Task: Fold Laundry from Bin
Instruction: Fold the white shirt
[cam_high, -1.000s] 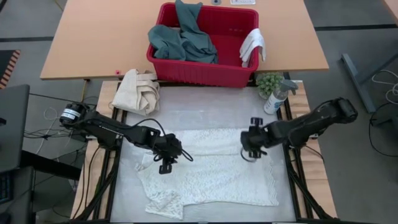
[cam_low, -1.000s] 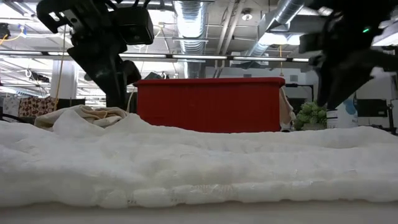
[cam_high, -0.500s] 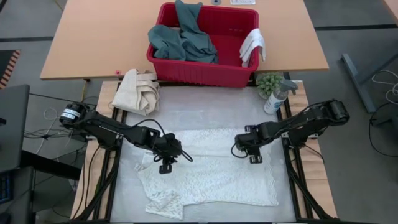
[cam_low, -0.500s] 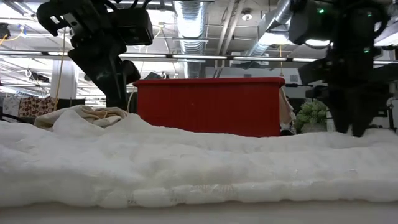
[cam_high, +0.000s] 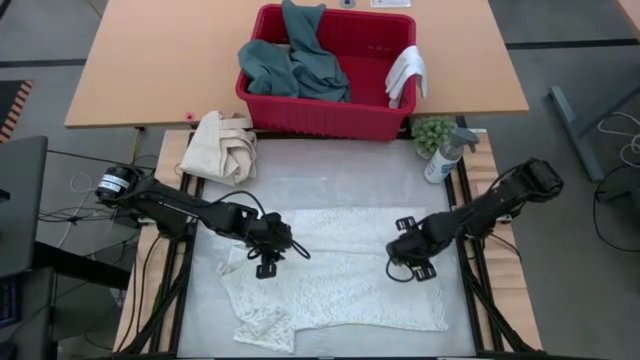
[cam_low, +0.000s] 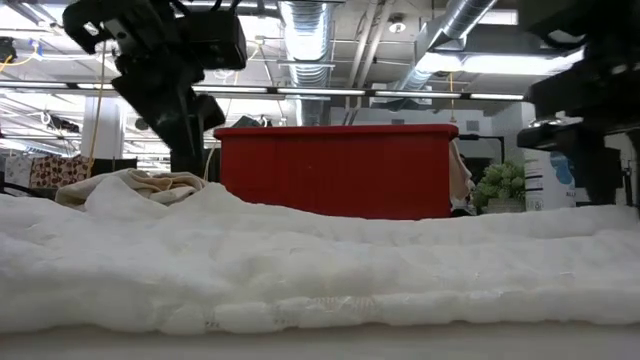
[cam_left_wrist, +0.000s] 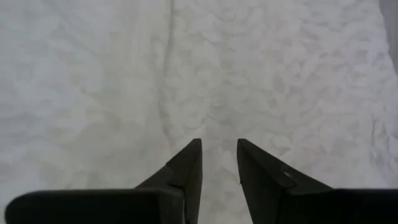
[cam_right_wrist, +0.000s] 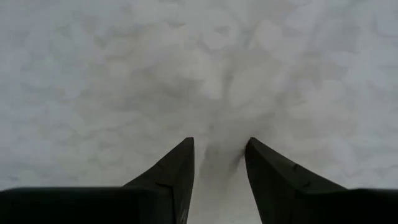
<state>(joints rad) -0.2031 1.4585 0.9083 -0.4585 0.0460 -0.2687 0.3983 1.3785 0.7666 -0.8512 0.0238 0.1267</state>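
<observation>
High view shows the white textured towel (cam_high: 345, 275) spread flat at the table's near end, the red bin (cam_high: 330, 70) still holding the teal garment (cam_high: 295, 60) and a small white cloth (cam_high: 407, 72). Right gripper (cam_high: 408, 262) has swung down onto the towel's right half, its jaws parted over the fabric. Left gripper (cam_high: 268, 258) stays raised over the left half, jaws slightly parted over cloth, suggesting a fold is about to begin.

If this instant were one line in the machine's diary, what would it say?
white towel: spread on table | left gripper: raised over towel, slightly parted | right gripper: down on towel, jaws parted | red bin: teal garment inside
</observation>
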